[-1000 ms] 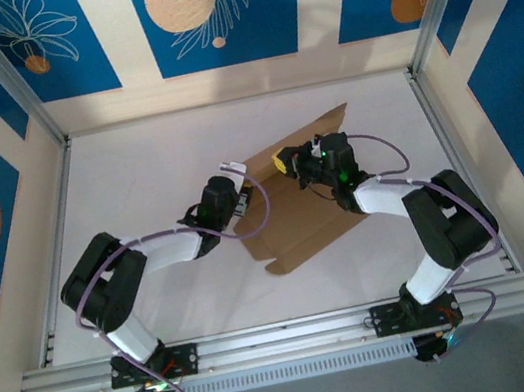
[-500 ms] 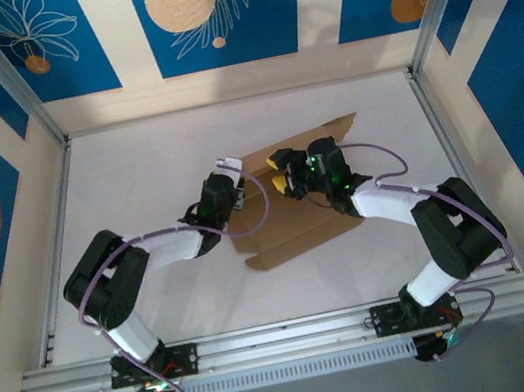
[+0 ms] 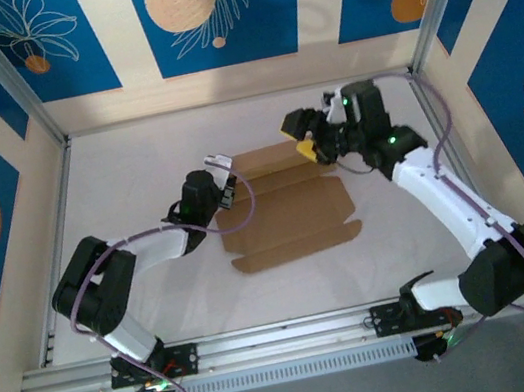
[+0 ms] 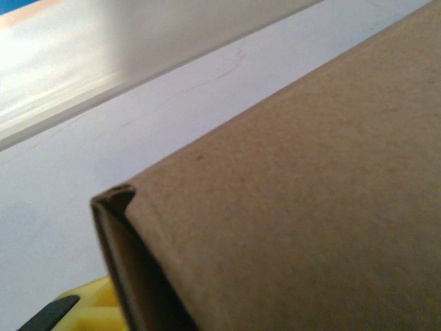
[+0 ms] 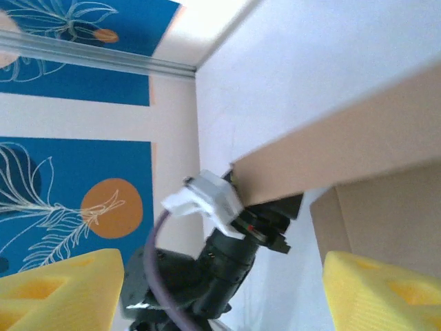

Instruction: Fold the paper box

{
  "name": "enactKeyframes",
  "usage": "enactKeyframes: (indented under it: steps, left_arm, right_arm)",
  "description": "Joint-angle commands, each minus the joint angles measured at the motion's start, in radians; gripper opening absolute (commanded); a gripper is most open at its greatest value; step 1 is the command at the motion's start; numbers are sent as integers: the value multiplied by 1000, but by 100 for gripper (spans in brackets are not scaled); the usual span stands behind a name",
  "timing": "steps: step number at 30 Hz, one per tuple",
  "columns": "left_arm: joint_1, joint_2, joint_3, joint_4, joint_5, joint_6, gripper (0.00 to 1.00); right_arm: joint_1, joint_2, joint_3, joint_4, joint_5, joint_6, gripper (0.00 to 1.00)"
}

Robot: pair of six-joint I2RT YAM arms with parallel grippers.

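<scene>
Your right claw [image 3: 300, 136] hangs spread over the far edge of the flat brown cardboard paper box [image 3: 291, 216]. Your left claw [image 3: 226, 188] meets its left edge, grip unclear.

The brown cardboard box sheet [image 4: 310, 207] is cut off at right and bottom of the left wrist view and hides most of a yellow finger pad [image 4: 96, 314].

The brown paper box [image 3: 288, 214] lies opened out, nearly flat.

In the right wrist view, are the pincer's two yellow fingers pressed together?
No, the fingers of the right pincer sit far apart, at the two lower corners.
</scene>
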Motion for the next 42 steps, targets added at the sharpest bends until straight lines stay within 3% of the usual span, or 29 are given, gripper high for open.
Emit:
enactKeyframes:
  steps: [1, 7, 12, 18, 25, 29, 34, 42]
  left_arm:
    - [33, -18, 22, -4, 186, 39, 33]
    - [102, 15, 97, -42, 422, 70, 33]
    - [154, 61, 150, -67, 575, 109, 32]
    - [161, 139, 223, -146, 527, 141, 33]
    - [159, 153, 174, -74, 393, 128, 32]
    - [150, 149, 145, -63, 360, 131, 32]
    - [146, 137, 57, 71, 354, 142, 44]
    - [156, 154, 27, 150, 403, 94, 44]
  right_arm:
    - [-19, 91, 194, -426, 64, -386, 76]
    - [-13, 378, 512, -664, 301, -623, 77]
    - [-17, 550, 565, -699, 252, -659, 77]
    - [-10, 608, 463, -616, 36, -644, 75]
    - [11, 598, 340, -493, -153, -596, 68]
    - [33, 555, 307, -442, -181, -570, 68]
    - [34, 537, 305, -433, -181, -560, 67]
    - [37, 535, 300, -437, -189, -577, 67]
